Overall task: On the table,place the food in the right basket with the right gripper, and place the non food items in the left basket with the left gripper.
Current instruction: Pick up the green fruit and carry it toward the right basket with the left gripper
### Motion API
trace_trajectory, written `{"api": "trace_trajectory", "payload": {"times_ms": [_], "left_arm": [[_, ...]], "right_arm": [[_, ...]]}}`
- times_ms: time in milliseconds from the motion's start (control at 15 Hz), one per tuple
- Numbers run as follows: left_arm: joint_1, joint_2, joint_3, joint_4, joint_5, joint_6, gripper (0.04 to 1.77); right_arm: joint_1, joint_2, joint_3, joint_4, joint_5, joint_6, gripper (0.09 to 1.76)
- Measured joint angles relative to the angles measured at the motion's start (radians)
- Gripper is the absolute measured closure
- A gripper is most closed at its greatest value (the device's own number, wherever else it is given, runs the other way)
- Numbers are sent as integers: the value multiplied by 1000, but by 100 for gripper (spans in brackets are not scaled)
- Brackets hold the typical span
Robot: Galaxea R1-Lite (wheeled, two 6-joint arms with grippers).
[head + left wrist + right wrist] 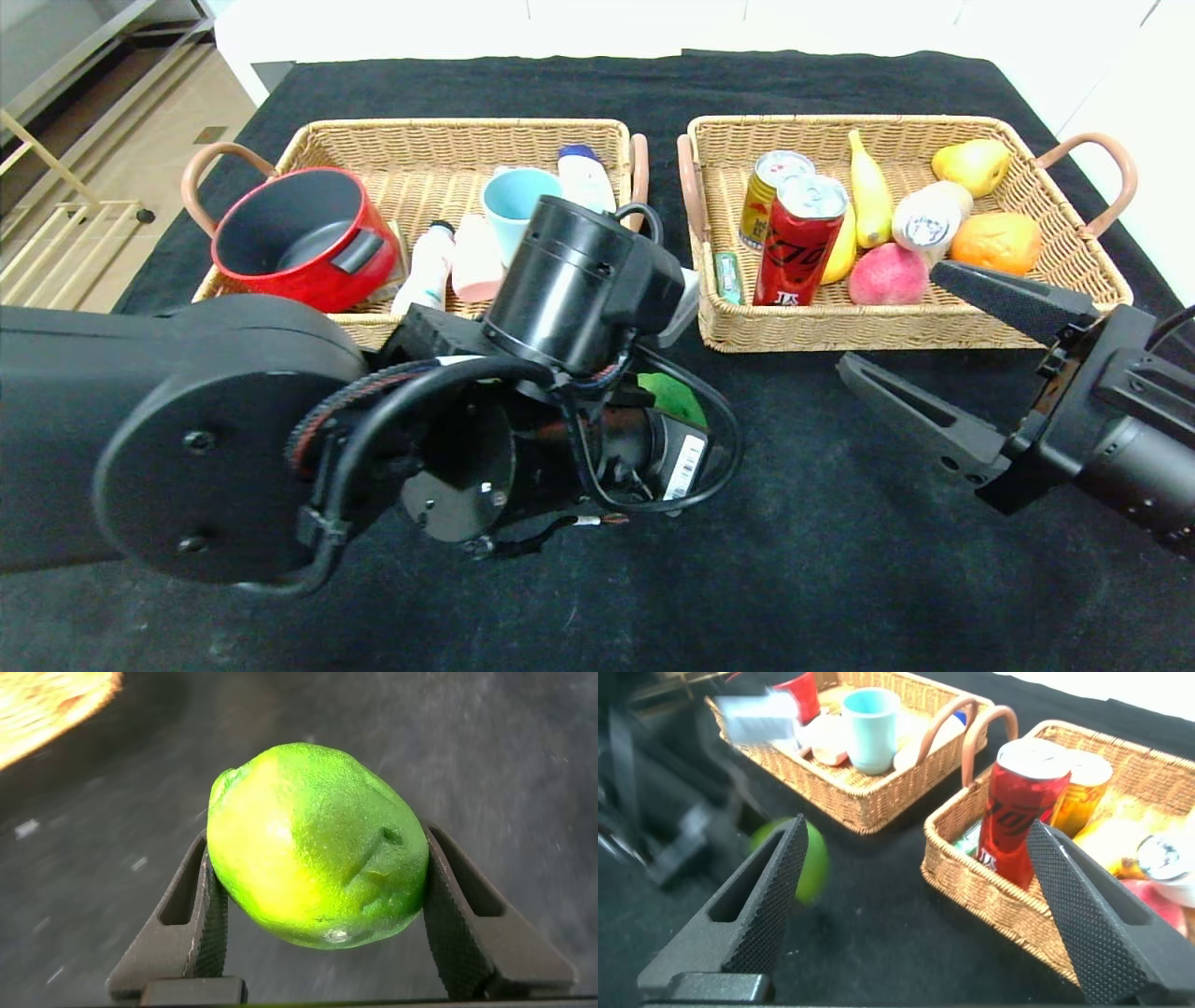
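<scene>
My left fingers (318, 924) pinch green lime (313, 845) above desk (794, 523), near left basket (420, 140). Right fingers (920, 322) spread wide, empty, by right basket (896, 327).

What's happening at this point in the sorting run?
The left gripper is closed on a green lime-like fruit, holding it above the black table in front of the two baskets. The right gripper hangs open and empty near the right basket, which holds cans and fruit. The left basket has a red pot, a cup and bottles.
</scene>
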Motion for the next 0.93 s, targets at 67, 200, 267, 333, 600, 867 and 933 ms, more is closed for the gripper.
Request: {"api": "trace_trajectory", "payload": {"times_ms": [67, 200, 267, 333, 600, 867, 933], "left_arm": [[-5, 31, -25, 0, 6, -10, 61], [-11, 82, -56, 0, 9, -18, 61], [-17, 105, -72, -1, 10, -20, 61], [-21, 123, -84, 0, 12, -21, 61], [-26, 170, -114, -2, 32, -22, 61], [-26, 186, -122, -4, 42, -32, 61], [-26, 188, -122, -5, 46, -35, 61]], "right_arm": [[-3, -4, 0, 0, 0, 0, 14], [-6, -11, -1, 0, 0, 0, 14], [-9, -13, -2, 0, 0, 0, 14], [-10, -14, -2, 0, 0, 0, 14], [-11, -15, -1, 0, 0, 0, 14], [-11, -15, 2, 0, 0, -1, 14], [-11, -15, 2, 0, 0, 0, 14]]}}
